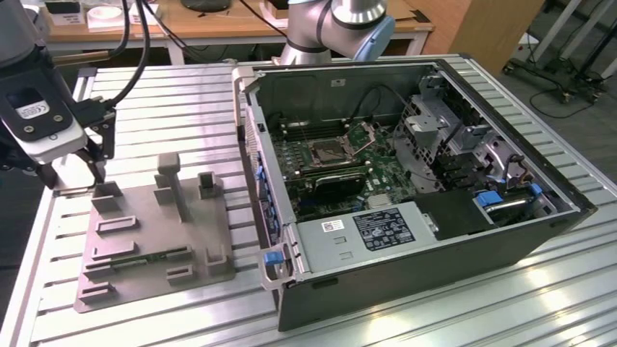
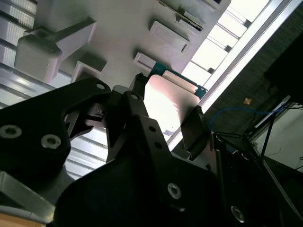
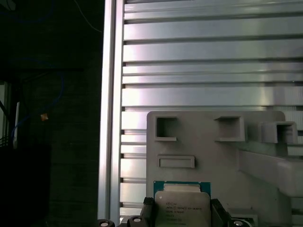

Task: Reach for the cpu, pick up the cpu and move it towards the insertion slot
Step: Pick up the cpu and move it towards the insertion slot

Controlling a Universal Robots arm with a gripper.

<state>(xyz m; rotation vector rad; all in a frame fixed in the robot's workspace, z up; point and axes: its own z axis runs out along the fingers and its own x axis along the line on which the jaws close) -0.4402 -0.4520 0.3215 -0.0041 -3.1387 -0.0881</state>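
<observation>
Slatted metal table, exterior view: gripper above grey fixture at that view's left, well apart from insertion slot inside computer case | second wrist view: fingers clamp cpu by opposite edges | first wrist view: cpu held between jaws, fixture beyond | judged: reach and grasp done, carry to slot not yet done

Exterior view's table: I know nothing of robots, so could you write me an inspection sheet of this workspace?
Surface: ribbed aluminium table.
Job's things: small flat square silvery cpu chip, held near the fixture; square metal-framed socket on the green motherboard.
Clutter: grey plastic fixture; narrow green memory stick lying in it.
Pincer: black pincer shut on the chip's edges.
Cables: black cables near the arm.
Surroundings: open black computer case; wooden desk.
</observation>
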